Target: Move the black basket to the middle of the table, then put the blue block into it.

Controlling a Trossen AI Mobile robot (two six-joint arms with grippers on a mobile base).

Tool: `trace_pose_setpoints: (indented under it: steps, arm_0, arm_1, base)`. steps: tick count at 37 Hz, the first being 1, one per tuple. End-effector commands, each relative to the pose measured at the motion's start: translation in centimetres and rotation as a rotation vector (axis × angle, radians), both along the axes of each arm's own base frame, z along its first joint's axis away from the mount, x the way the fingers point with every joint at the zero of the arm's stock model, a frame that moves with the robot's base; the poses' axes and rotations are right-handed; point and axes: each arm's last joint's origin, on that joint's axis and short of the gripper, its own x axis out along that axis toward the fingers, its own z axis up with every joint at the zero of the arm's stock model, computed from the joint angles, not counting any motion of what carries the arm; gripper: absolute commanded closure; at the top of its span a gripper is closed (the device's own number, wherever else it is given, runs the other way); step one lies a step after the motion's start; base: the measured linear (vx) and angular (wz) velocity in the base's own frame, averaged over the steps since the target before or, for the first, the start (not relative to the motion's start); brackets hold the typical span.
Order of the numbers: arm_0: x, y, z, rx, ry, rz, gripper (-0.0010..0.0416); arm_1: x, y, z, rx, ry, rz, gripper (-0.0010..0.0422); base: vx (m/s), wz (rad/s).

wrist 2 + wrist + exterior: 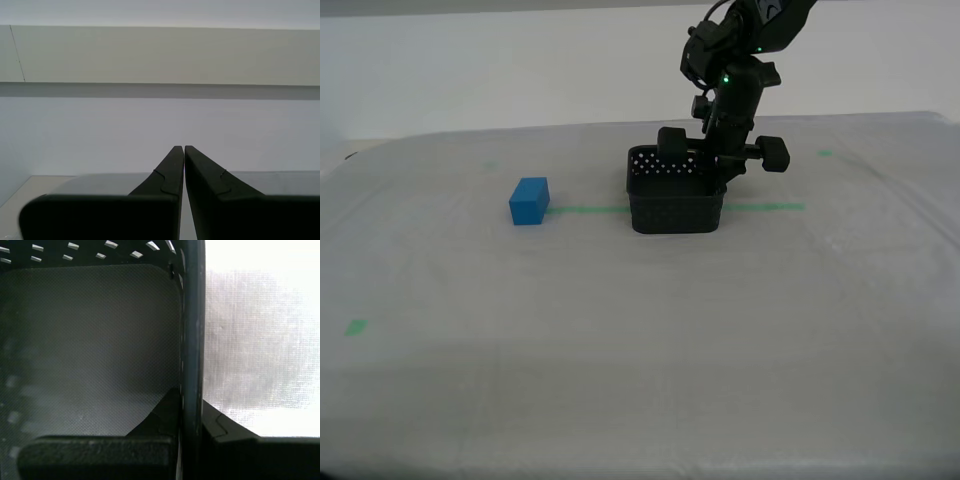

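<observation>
Black basket (675,203) stands on the table (620,350), a little toward the exterior view's right of centre, sitting across the thin green tape line (585,209) that runs sideways over the whitish sheeting. My first gripper (720,172) comes down from above onto the basket's wall on the exterior view's right, and in the first wrist view that wall's rim (192,340) runs straight between the two fingers (165,415), one inside the basket over its textured floor and the other outside over the pale table; the jaws are closed tight on the wall. Rows of small square holes show light through the far wall in both the exterior and first wrist views. The blue block (529,200) lies on the table well to the exterior view's left of the basket, apart from it, with the tape line ending at its side. Small green tape marks (356,327) sit nearer the table's front and back edges. My second gripper (184,150) appears only in its own wrist view, its fingers pressed together with nothing between them, pointing at a plain pale wall above a strip of table edge.
</observation>
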Motion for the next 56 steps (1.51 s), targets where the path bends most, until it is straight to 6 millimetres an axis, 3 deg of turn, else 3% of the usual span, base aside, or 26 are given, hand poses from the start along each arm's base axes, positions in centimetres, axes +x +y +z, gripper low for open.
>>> trace_pose_setpoints:
  steps: [1, 22, 33, 43, 56]
  arm_0:
    - [0.05, 0.02, -0.01, -0.003, -0.005, 0.006, 0.0406]
    - [0.07, 0.03, -0.01, -0.009, -0.012, 0.032, 0.0401]
    - [0.04, 0.02, -0.01, -0.011, -0.009, 0.032, 0.0336]
    - [0.04, 0.02, 0.01, -0.013, -0.011, 0.04, 0.0228]
    - [0.09, 0.04, 0.71, -0.014, -0.03, 0.063, 0.0001]
  arm_1:
    - [0.0, 0.0, 0.1, 0.001, -0.007, 0.001, 0.0412]
    - [0.0, -0.01, 0.1, 0.002, -0.007, 0.0, 0.0412]
    - [0.0, -0.01, 0.1, 0.001, -0.007, 0.0, 0.0412]
    - [0.0, -0.01, 0.1, 0.001, -0.007, 0.0, 0.0412]
    - [0.0, -0.01, 0.1, 0.001, -0.007, 0.0, 0.0412]
  base:
    - [0.0, 0.0]
    - [0.0, 0.0]
    - [0.0, 0.0]
    - [0.0, 0.0]
    - [0.0, 0.0]
